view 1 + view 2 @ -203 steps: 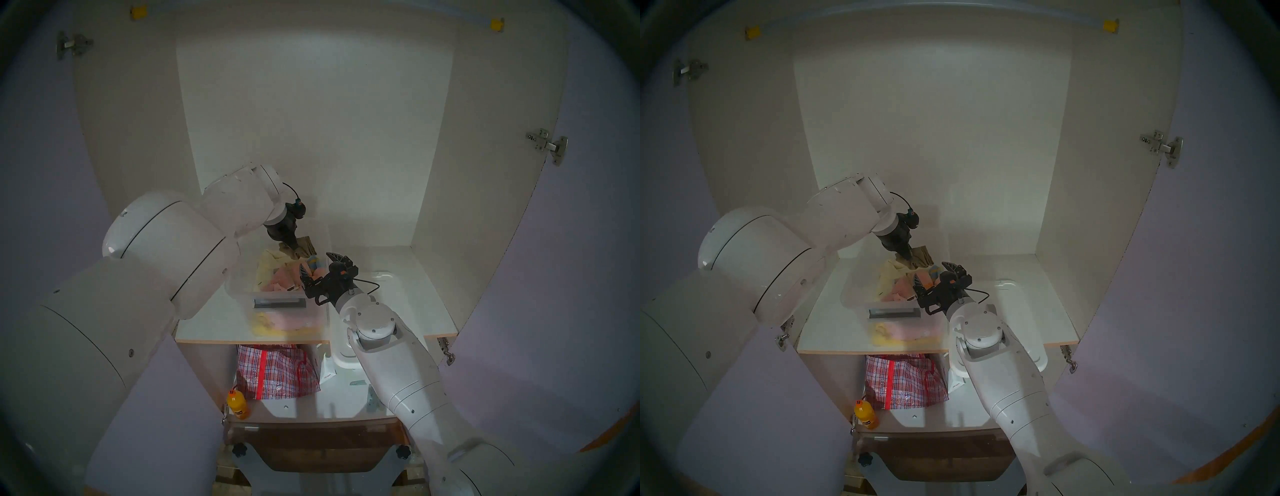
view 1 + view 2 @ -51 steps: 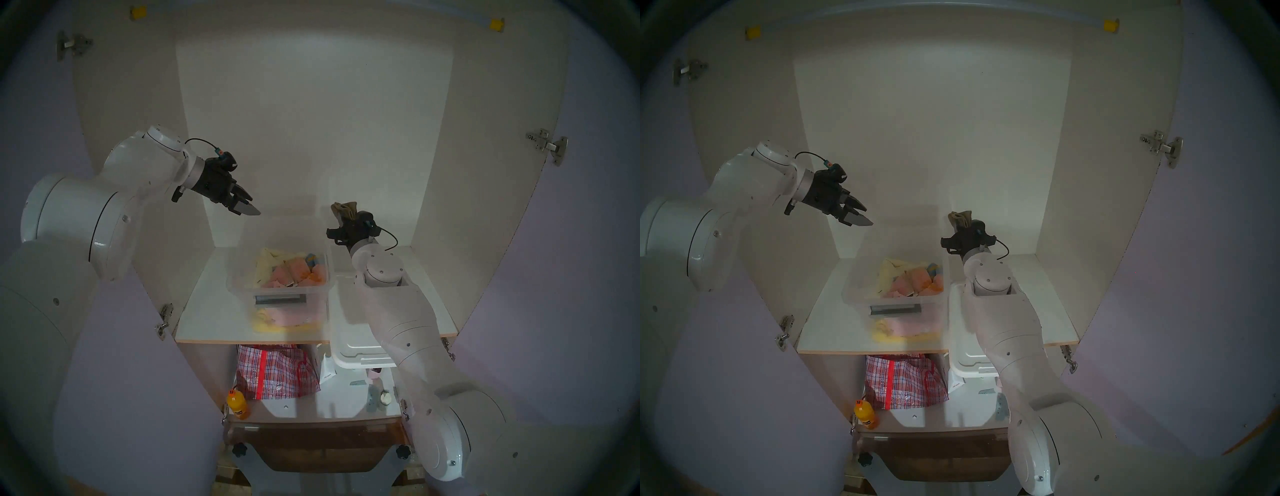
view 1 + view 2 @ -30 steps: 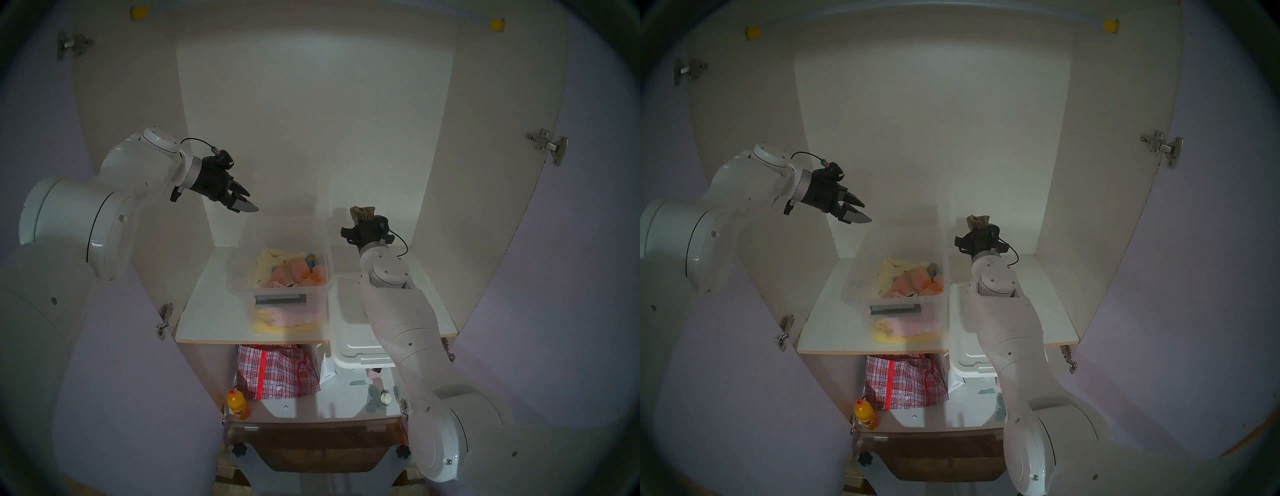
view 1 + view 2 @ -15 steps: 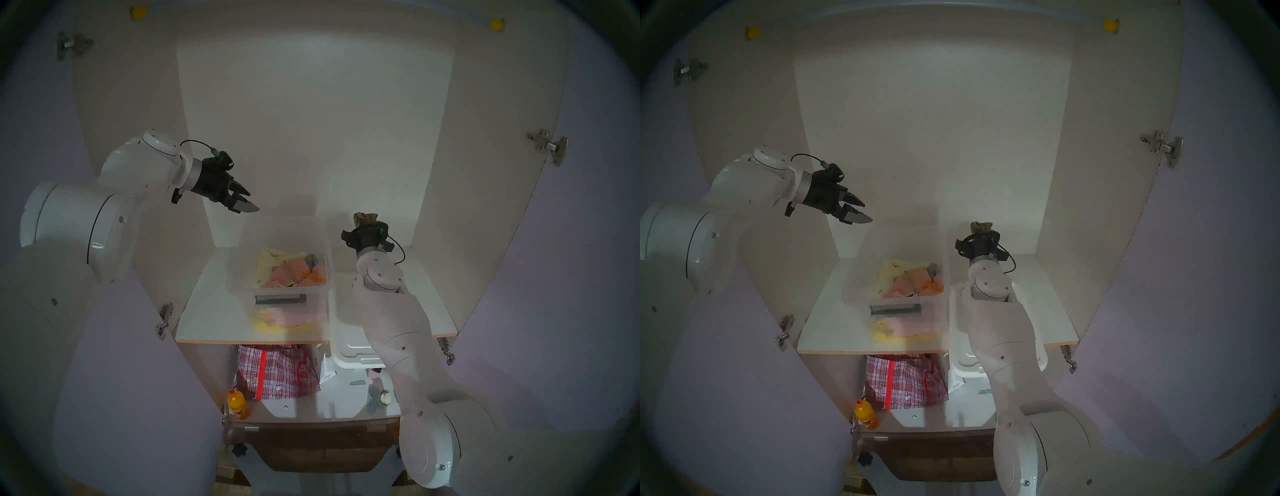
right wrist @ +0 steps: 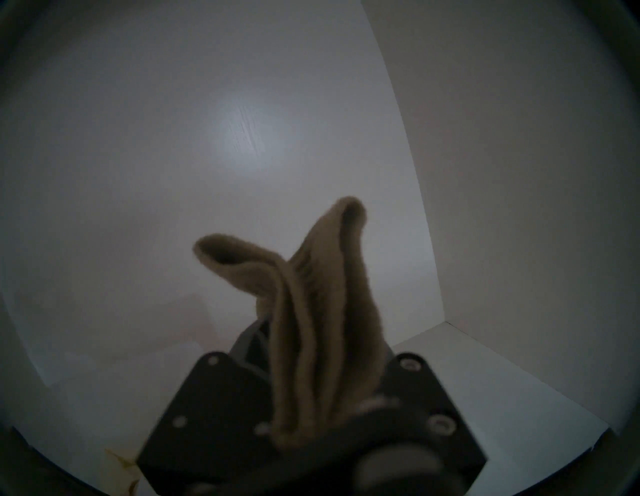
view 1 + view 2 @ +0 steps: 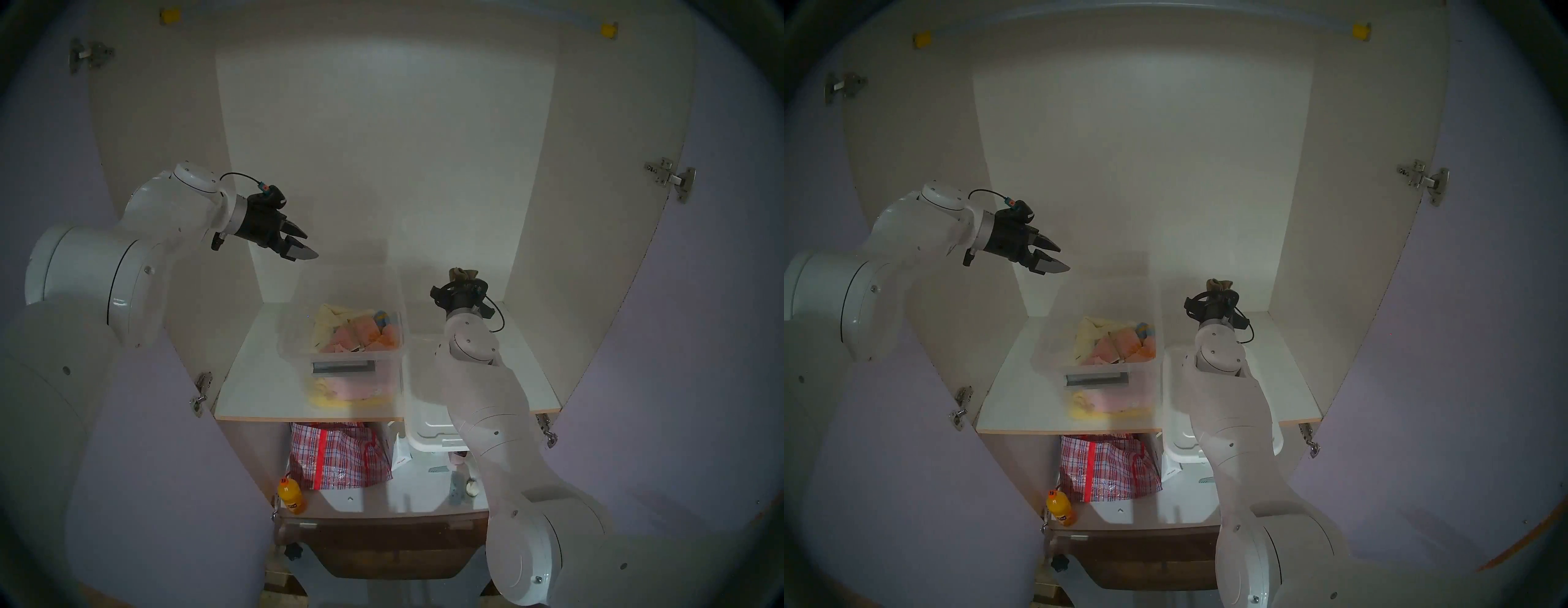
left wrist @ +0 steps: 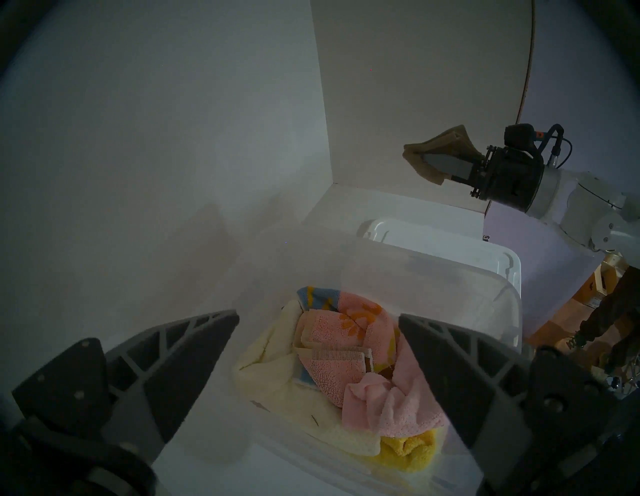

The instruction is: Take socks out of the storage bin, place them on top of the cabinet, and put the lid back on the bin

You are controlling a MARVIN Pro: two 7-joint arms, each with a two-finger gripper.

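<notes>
The right gripper (image 7: 437, 162) is clamped on the khaki socks (image 6: 463, 274), held in the air above the cabinet's (image 6: 382, 148) shelf board, right of the storage bin (image 6: 343, 365). The white lid (image 6: 428, 429) lies beside the bin under the right arm, overhanging the shelf edge. The left gripper (image 6: 302, 244) hangs spread wide and empty over the bin's pink and yellow cloths (image 7: 367, 360). Below sit a red-checked bag (image 6: 339, 458) and an orange bottle (image 6: 291, 496).

light: dim, flat, cool grey cast | glare: soft hotspot on cabinet (image 5: 249, 138) back wall, right wrist view | shadows: faint, diffuse behind storage bin (image 6: 348, 297) | blur: socks (image 5: 311, 311) close and soft, right wrist view | distortion: fisheye, dark vignette at all rims, cabinet walls bowed
</notes>
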